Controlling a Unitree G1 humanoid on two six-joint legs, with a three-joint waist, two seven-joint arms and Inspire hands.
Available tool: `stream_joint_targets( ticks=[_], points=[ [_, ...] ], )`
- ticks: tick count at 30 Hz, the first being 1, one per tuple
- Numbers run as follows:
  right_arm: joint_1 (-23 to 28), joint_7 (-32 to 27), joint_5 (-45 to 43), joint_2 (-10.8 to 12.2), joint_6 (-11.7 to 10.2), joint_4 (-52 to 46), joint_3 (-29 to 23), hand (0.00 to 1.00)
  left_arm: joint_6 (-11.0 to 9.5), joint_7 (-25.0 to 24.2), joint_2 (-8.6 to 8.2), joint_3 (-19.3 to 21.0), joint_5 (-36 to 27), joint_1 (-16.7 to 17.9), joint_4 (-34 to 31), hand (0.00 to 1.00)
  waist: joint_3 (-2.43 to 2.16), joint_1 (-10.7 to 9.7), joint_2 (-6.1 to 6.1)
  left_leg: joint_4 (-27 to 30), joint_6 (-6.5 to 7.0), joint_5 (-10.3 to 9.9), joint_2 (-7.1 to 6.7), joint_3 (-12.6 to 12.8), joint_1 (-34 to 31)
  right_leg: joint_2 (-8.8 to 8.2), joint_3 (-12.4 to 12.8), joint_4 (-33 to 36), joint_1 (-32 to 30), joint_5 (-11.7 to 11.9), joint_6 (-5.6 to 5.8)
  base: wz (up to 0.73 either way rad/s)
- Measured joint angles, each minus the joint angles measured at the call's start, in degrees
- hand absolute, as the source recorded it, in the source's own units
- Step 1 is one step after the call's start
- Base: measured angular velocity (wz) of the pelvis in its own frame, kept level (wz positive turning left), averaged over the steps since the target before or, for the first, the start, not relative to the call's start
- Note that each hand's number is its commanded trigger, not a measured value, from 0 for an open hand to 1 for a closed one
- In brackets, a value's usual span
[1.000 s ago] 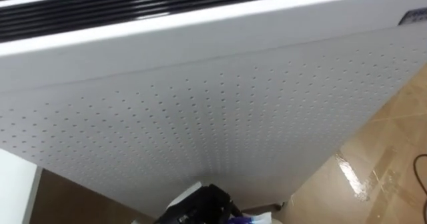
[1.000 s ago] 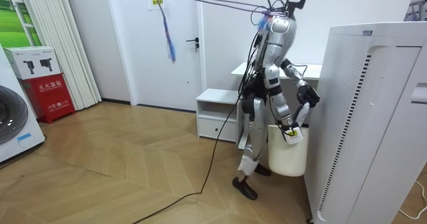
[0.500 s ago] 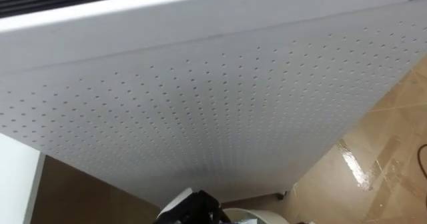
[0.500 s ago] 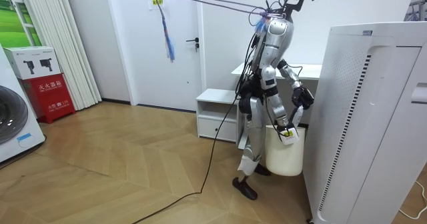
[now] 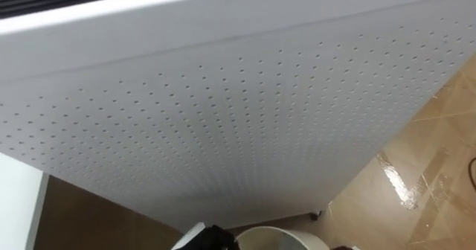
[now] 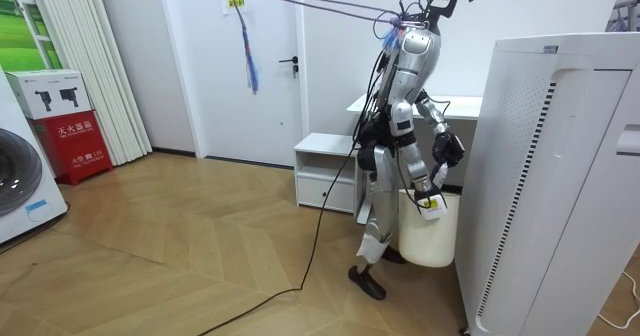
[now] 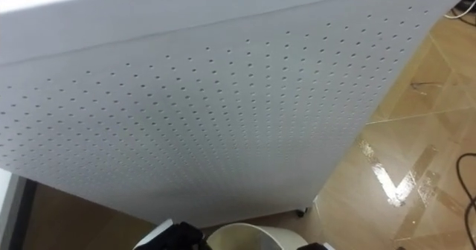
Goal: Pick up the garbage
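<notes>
I stand close against a tall white perforated appliance [image 5: 245, 101], with a white garbage bin [image 6: 430, 234] between it and my legs. The bin's round rim [image 5: 279, 236] shows at the bottom of the eye views. My left hand [image 5: 210, 239] is dark, with a white tag, and sits just left of that rim, mostly cut off by the picture's edge. In the room view my right hand [image 6: 424, 188] hangs at the bin's top edge with a small yellow bit [image 6: 429, 202] at it. My left hand [image 6: 450, 148] is low down by the bin.
The appliance [image 6: 550, 186] rises straight ahead as an obstacle. A white table [image 6: 400, 104] and a low white cabinet [image 6: 325, 171] stand behind me. Glossy wooden floor [image 5: 439, 161] lies open to my right. A washing machine [image 6: 25, 186] and red box [image 6: 75, 141] stand far off.
The eye view has shifted down the appliance's front. My left hand has sunk toward the picture's bottom, the bin's rim has come into view, and the bluish thing beside the hand is gone.
</notes>
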Motion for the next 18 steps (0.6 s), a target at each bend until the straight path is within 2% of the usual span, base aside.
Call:
stream_joint_targets(
  ticks=[10,12,18],
  points=[
    [2.44,-0.46,0.17,0.09,-0.09,-0.02,0.89,1.0,-0.06,0.05,-0.1,-0.2,-0.04,0.5,1.74,0.0,-0.19,0.08,0.3,0.21,0.17,0.12,0.02,0.19,0.03,-0.12,-0.54,0.07,0.36,-0.03,0.04,0.03],
    [2.34,-0.48,0.14,0.08,-0.09,-0.02,0.87,1.0,-0.04,-0.02,-0.26,-0.28,-0.03,0.58,1.93,0.0,-0.33,0.05,0.51,0.26,0.17,0.13,0.02,0.22,0.06,-0.19,-0.5,0.43,0.33,-0.03,0.03,0.0],
    [2.11,-1.45,1.49,0.09,-0.09,-0.05,1.97,1.0,0.0,0.0,-1.13,-0.4,-0.08,-0.19,5.57,0.0,-0.38,-0.04,0.58,0.41,0.13,0.16,-0.02,0.31,0.2,-0.69,-0.55,1.25,0.17,-0.58,-0.16,0.0]
  ],
)
